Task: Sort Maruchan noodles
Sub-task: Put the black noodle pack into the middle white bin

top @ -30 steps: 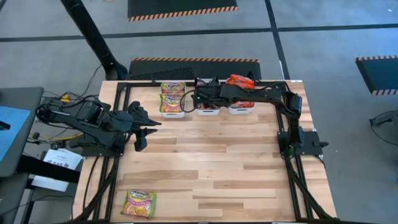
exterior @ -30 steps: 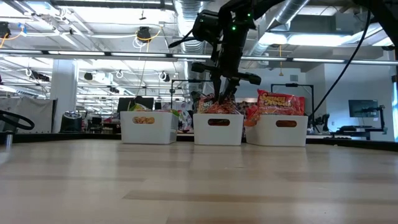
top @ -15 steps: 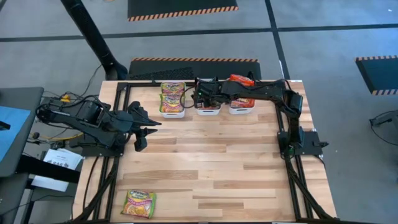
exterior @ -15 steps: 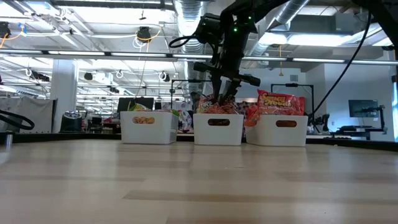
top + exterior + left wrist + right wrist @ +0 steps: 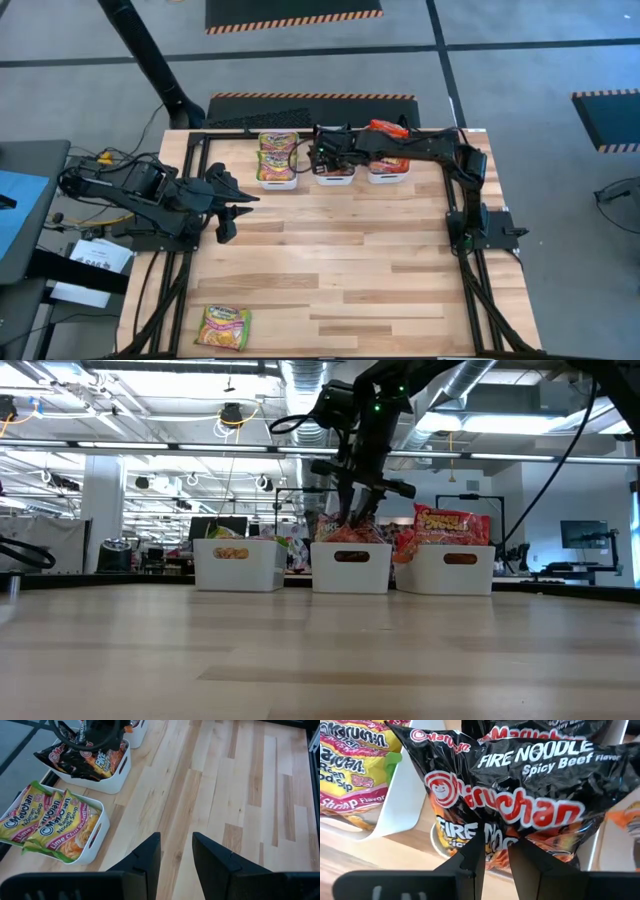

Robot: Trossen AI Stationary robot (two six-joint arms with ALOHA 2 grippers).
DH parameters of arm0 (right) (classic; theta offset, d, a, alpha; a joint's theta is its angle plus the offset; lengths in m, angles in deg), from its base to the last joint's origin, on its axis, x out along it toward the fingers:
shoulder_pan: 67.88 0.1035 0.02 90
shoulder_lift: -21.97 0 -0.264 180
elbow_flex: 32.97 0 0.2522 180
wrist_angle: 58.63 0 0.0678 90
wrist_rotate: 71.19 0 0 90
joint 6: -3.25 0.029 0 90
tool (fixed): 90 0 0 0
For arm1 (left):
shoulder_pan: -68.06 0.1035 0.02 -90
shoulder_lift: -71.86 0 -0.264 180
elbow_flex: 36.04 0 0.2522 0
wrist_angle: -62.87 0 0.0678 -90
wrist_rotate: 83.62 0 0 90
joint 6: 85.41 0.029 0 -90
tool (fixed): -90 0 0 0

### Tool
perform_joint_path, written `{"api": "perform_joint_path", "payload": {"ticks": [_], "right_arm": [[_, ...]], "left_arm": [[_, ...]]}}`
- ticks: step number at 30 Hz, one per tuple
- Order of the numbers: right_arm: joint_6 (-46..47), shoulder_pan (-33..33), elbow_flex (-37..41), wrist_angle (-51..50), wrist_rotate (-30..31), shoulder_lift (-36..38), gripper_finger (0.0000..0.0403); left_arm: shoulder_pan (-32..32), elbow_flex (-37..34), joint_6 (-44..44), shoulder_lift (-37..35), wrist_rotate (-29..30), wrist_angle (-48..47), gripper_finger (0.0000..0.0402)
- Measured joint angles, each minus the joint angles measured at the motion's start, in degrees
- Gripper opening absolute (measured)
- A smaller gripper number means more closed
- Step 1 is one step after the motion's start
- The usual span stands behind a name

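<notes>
Three bins in a row at table's far edge: left bin (image 5: 276,182), middle bin (image 5: 335,179), right bin (image 5: 387,177), each holding packets. Right gripper (image 5: 322,158) over middle bin; left gripper (image 5: 232,201) at left side. One packet (image 5: 223,326) lies alone at near left corner.

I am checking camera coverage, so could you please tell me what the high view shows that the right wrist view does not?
Only the high view shows the loose green-yellow packet at the table's near-left corner and the waiting left gripper. Only the right wrist view shows the black packets' "Fire Noodle Spicy Beef" print. Both show the right gripper over the middle bin.
</notes>
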Motion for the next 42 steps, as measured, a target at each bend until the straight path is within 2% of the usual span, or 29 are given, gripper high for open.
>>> {"api": "perform_joint_path", "payload": {"ticks": [16,42], "right_arm": [[-1.3,-0.7,0.1,-0.4,-4.8,-1.2,0.0109],[1.7,1.7,0.0,-3.3,-3.8,0.0,0.0109]], "left_arm": [[0.0,0.0,0.0,0.0,0.0,0.0,0.0100],[0.0,0.0,0.0,0.0,0.0,-0.2,0.0100]]}}
